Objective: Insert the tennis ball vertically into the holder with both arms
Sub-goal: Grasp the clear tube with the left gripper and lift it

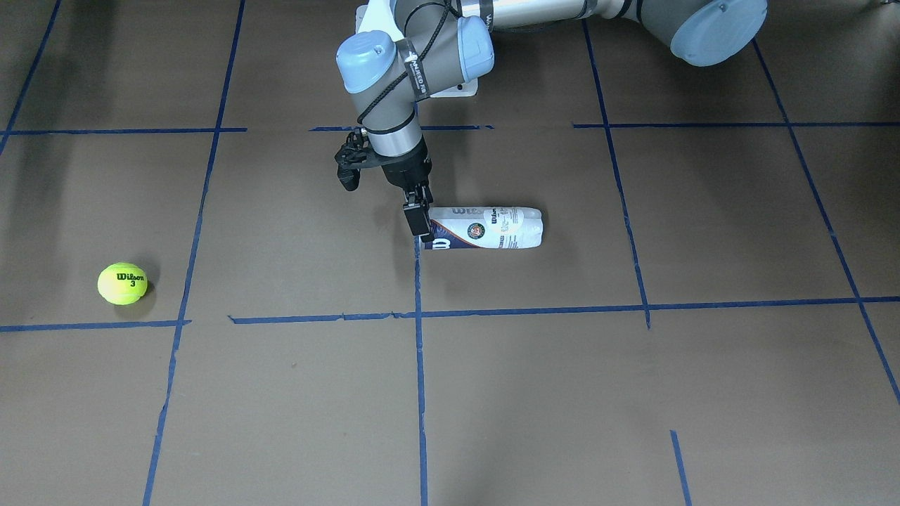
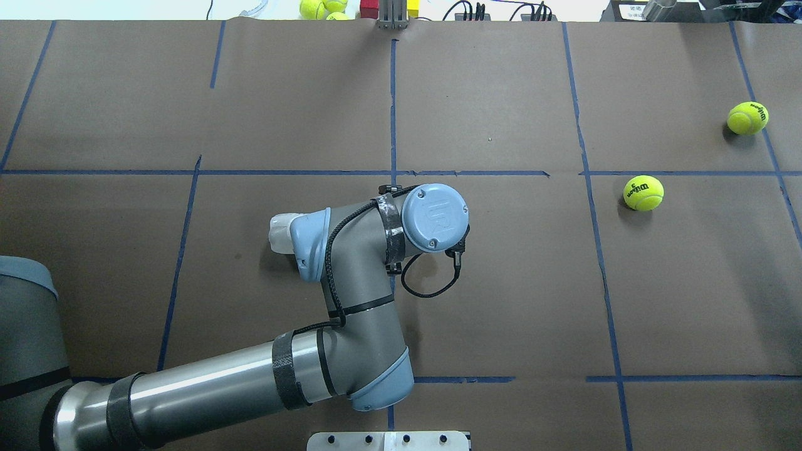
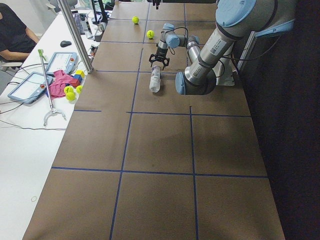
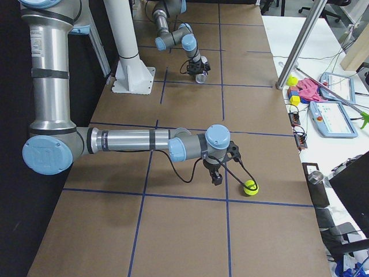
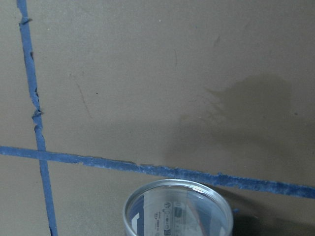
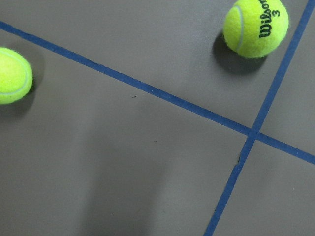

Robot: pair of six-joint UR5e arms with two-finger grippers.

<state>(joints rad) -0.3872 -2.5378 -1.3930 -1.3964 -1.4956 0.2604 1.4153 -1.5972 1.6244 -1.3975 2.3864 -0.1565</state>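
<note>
The holder (image 1: 492, 228) lies on its side mid-table, its metal-rimmed mouth toward my left gripper (image 1: 418, 223). That gripper points down at the mouth end, open, with the fingers astride the rim. The left wrist view looks into the holder's mouth (image 5: 177, 209). From overhead only the holder's closed end (image 2: 281, 233) shows past the left arm. A tennis ball (image 1: 123, 283) printed "Wilson 3" rests far off on my right side (image 2: 643, 192), with a second ball (image 2: 747, 118) beyond it. My right gripper (image 4: 217, 180) hangs near that second ball (image 4: 251, 187); it is open.
Blue tape lines grid the brown table. Spare balls (image 2: 319, 7) and coloured blocks sit at the far edge. A metal pole (image 3: 75, 35), tablets and a seated person (image 3: 15, 35) are on the operators' side. The white base plate (image 2: 388, 440) is at the near edge.
</note>
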